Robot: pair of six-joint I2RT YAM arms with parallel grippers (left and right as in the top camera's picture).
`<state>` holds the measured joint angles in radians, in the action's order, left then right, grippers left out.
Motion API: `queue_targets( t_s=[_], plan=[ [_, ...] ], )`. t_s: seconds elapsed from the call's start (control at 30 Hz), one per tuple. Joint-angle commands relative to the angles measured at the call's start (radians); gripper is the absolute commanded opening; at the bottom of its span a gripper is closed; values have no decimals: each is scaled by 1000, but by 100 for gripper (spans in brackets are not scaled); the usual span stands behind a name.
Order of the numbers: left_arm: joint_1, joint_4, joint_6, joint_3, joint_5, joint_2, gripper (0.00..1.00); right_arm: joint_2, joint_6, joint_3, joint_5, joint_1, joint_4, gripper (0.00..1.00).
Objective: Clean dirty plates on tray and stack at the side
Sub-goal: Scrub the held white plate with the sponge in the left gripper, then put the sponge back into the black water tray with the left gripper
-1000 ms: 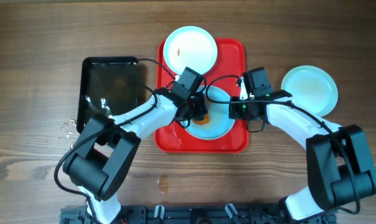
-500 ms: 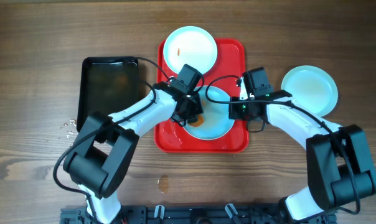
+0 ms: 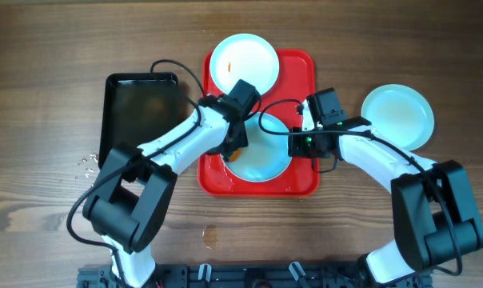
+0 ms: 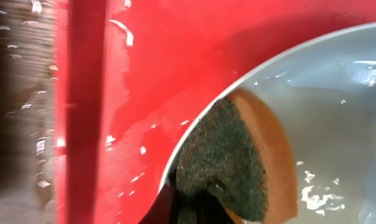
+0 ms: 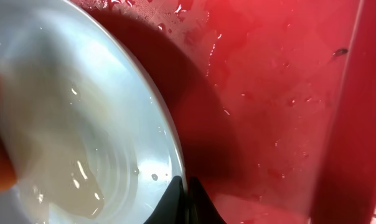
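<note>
A pale blue plate lies wet in the middle of the red tray. My left gripper is shut on an orange and green sponge that presses on the plate's left edge. My right gripper is shut on the plate's right rim, with the tray floor beside it. A second plate with a small orange smear sits at the tray's far end. A third plate lies on the table to the right of the tray.
A black tray lies left of the red tray. Small water drops lie on the wood left of the black tray. Cables loop over the red tray between the arms.
My left gripper has slid the sponge left, from the plate's middle to its left edge. The plate has shifted slightly left and its middle shows no orange. The right gripper keeps its hold.
</note>
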<state>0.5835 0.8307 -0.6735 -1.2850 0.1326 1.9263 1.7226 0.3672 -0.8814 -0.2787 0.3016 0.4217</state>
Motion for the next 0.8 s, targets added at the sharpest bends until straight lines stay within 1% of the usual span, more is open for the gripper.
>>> queue_targets(
  t_s=[0.0, 0.3, 0.37, 0.4, 0.47, 0.6, 0.67, 0.7, 0.73, 0.77],
  plan=[
    [-47, 91, 6, -52, 183, -2, 4, 14, 28, 6, 99, -21, 28, 4],
    [-161, 190, 8, -68, 167, -185, 4, 14, 21, 6, 102, -21, 32, 4],
    [-211, 218, 19, -68, 167, -239, 4, 14, -22, 6, 102, -21, 23, 5],
    [-231, 226, 29, -68, 167, -256, 4, 14, -37, 6, 102, -21, 20, 6],
    [-291, 237, 89, -68, 164, -296, 4, 14, -83, 6, 98, -21, 18, 12],
    [-394, 240, 188, -62, 163, -308, 4, 14, -130, 6, 95, -21, 19, 15],
    [-433, 224, 206, -39, 164, -305, 4, 14, -131, 6, 95, -21, 16, 11],
    [-460, 196, 227, -9, 155, -304, 4, 14, -129, 6, 95, -21, 16, 4],
    [-473, 175, 237, 13, 148, -304, 4, 14, -129, 5, 95, -21, 18, 4],
    [-500, 113, 269, 72, 120, -303, 4, 6, -128, -12, 115, -21, 48, 4]
  ],
)
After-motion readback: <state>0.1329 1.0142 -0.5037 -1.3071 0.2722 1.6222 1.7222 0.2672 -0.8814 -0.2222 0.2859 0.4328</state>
